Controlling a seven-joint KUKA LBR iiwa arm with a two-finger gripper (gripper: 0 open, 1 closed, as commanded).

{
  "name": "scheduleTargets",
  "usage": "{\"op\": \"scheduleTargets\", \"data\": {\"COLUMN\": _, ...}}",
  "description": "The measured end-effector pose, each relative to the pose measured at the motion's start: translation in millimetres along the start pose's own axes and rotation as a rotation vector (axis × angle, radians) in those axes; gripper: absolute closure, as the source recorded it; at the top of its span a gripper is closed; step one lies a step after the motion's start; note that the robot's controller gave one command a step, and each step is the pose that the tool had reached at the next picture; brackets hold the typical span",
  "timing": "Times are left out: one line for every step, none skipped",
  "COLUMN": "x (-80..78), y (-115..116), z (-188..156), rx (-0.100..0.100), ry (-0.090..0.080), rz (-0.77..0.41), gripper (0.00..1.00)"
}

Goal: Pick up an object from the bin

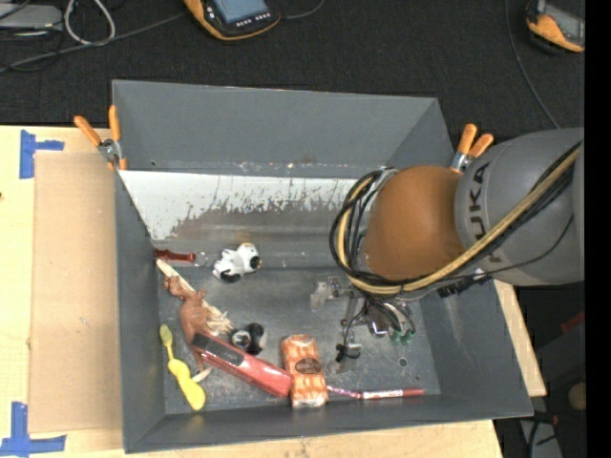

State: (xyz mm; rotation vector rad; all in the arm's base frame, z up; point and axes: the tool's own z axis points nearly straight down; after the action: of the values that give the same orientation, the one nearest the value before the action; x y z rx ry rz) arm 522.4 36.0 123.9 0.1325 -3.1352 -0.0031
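grey arm [546, 248], orange cover [410, 222], black cables [342, 241]

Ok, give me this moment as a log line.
gripper: right half of grey metal bin | nearest: orange blocky toy, thin red stick | rest: scattered left

- Single camera, mounted high, facing down into the grey sheet-metal bin [286, 132].
- Tilted somewhat to one side: far wall shows broad, near wall only as a thin rim.
- Middle distance; whole bin in frame.
- Grey robot arm with orange-brown wrist cover [535, 208] enters from view's right, masking the bin's right corner.
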Motion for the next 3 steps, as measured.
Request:
{"op": "scheduleTargets", "data": {"x": 24.8, "y": 14, "z": 19, "rx": -0.001, "ry": 0.008, "rz": -0.146, "gripper": 0.00}}
{"op": "scheduleTargets", "data": {"x": 14.0, "y": 21, "z": 55, "rx": 0.001, "ry": 0.000, "rz": -0.354, "gripper": 0.00}}
{"op": "scheduleTargets", "data": {"x": 14.0, "y": 31, "z": 51, "rx": 0.001, "ry": -0.005, "rz": -0.730, "gripper": 1.00}}
